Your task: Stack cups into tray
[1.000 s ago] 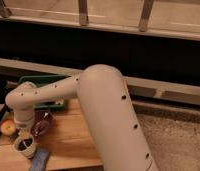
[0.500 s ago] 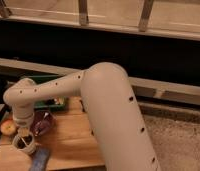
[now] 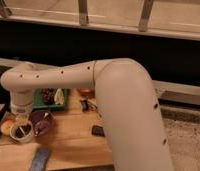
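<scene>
Behind the wooden surface (image 3: 68, 142) runs a dark wall with a rail above it. The arm sweeps in from 4 o'clock and turns down at the far left, so the hand (image 3: 21, 116) hangs directly over a pale cup (image 3: 21, 132) near the surface's left edge. The hand is shut, holding the cup by its wall.

The cup is held upright in the air with a dark inside (possibly the metal one nested in it, though I can't be sure). A paper cup like this is probably light and easily crushed, so a gentle pinch across the rim or upper wall seems the safest hold. A shiny metal cup would be stiffer but more slippery.

The green tray (image 3: 64, 102) lies at 1 o'clock from the cup, partly hidden by the arm, with things already in it. A purple bowl (image 3: 42, 121) sits just beside the cup at 2 o'clock, right on the way to the tray, so keeping it lifted while travelling looks wise. The left edge is close, and there is more open room toward 4 o'clock.
</scene>
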Robot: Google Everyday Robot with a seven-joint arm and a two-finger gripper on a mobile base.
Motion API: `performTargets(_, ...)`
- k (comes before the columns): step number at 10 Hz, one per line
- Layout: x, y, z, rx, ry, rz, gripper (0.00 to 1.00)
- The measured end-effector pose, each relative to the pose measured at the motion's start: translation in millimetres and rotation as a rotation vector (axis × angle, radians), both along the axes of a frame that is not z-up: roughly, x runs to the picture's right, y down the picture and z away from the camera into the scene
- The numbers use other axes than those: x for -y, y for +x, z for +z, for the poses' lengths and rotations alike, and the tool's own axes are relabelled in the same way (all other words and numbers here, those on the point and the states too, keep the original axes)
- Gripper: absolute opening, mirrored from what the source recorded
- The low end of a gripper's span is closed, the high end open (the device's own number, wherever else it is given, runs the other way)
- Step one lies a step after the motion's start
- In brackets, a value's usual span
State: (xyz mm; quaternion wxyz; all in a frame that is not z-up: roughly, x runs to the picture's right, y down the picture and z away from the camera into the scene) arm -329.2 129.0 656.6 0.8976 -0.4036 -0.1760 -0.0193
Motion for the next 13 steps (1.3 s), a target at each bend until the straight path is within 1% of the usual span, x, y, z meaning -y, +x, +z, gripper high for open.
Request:
performTargets(1, 25, 13, -2.8, -0.028, 0.037, 0.022, 0.00)
performTargets(2, 45, 24, -0.5, -0.053, 0.068, 0.042, 0.00)
performTargets(4, 93, 51, 9.2, -0.103, 0.127, 0.105, 0.00)
performTargets(6, 134, 74, 17.6, -0.137, 0.176, 0.171, 0.00)
performTargets(7, 154, 80, 17.9, -0.139, 0.202, 0.213, 0.00)
performTargets(8, 160, 84, 17.9, -0.142, 0.208, 0.227, 0.00)
performTargets(10, 158, 81, 17.7, -0.139, 0.206, 0.223, 0.00)
performTargets(13, 158, 83, 18.9, -0.142, 0.202, 0.226, 0.00)
